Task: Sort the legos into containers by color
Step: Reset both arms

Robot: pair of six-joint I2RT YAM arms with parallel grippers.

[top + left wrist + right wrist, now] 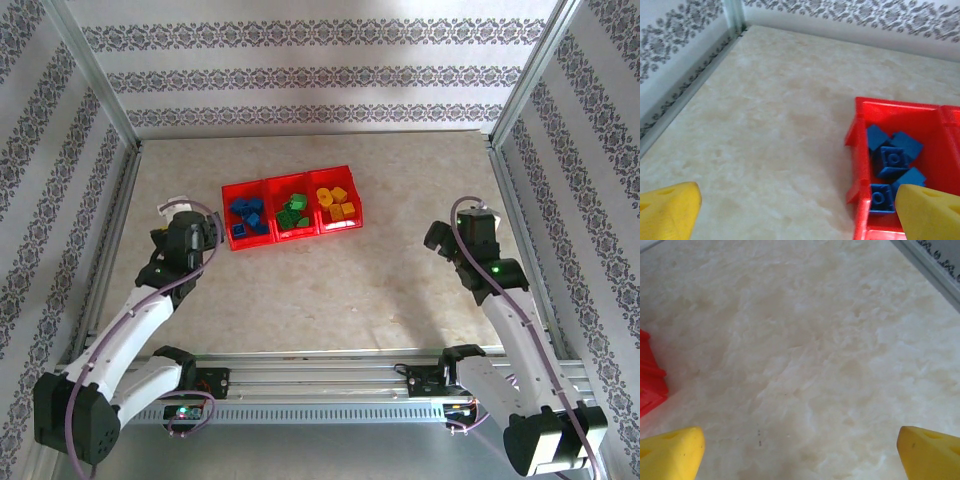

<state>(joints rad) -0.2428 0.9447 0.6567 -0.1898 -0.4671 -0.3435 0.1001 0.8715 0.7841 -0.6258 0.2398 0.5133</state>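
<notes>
Jaws of the left gripper (799, 210) stand spread wide with nothing between them, just beside the left end of the red tray (292, 178), left of centre in the top view. Legos (296, 205) lie in its 3 compartments, upper centre: blue bricks (247, 215) left, green bricks (289, 218) middle, yellow bricks (340, 207) right. Judged light, rigid, slick; best pinched across 2 flat side walls, not the studs. Heaped bricks overlap, so count and lower pieces are unclear; the left wrist view crops the blue compartment. Right gripper (800, 452), at right, spread and empty, apart from the tray.
</notes>
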